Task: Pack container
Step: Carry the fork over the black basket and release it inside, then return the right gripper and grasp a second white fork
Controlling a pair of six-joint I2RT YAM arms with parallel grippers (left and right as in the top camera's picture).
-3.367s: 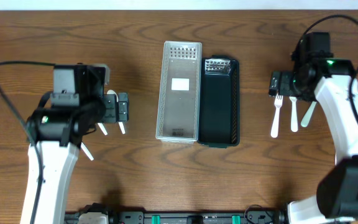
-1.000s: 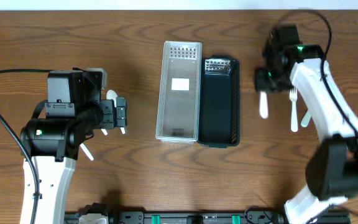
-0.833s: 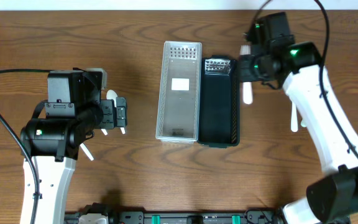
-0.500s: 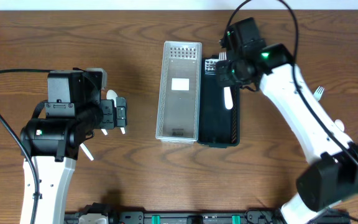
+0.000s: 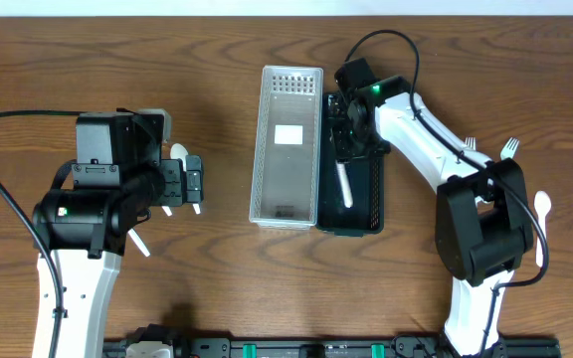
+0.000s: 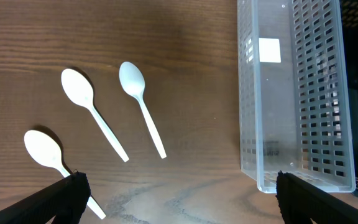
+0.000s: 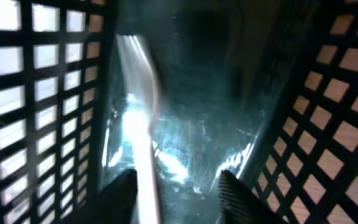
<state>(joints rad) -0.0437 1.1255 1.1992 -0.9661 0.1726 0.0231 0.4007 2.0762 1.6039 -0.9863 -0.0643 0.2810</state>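
Observation:
A clear perforated container (image 5: 286,144) and a black lattice container (image 5: 364,214) stand side by side mid-table. My right gripper (image 5: 350,129) is down inside the black container (image 7: 48,93), open. A white plastic fork (image 5: 344,185) lies on that container's floor; in the right wrist view the fork (image 7: 143,143) runs beside the left finger (image 7: 120,194), unclamped. My left gripper (image 5: 195,179) hovers open left of the clear container (image 6: 291,93), with white spoons (image 6: 79,93) (image 6: 133,78) (image 6: 42,149) on the wood beneath it.
Right of the containers, more white cutlery lies on the table: two forks (image 5: 471,145) (image 5: 511,147) and a spoon (image 5: 542,205). The right arm's links stretch over that area. Spoon handles (image 5: 139,242) show around the left gripper.
The right arm swung left from the cutlery on the right, carrying the fork, and dropped into the black container. Its jaws have parted and the fork lies there. The left arm stayed still.

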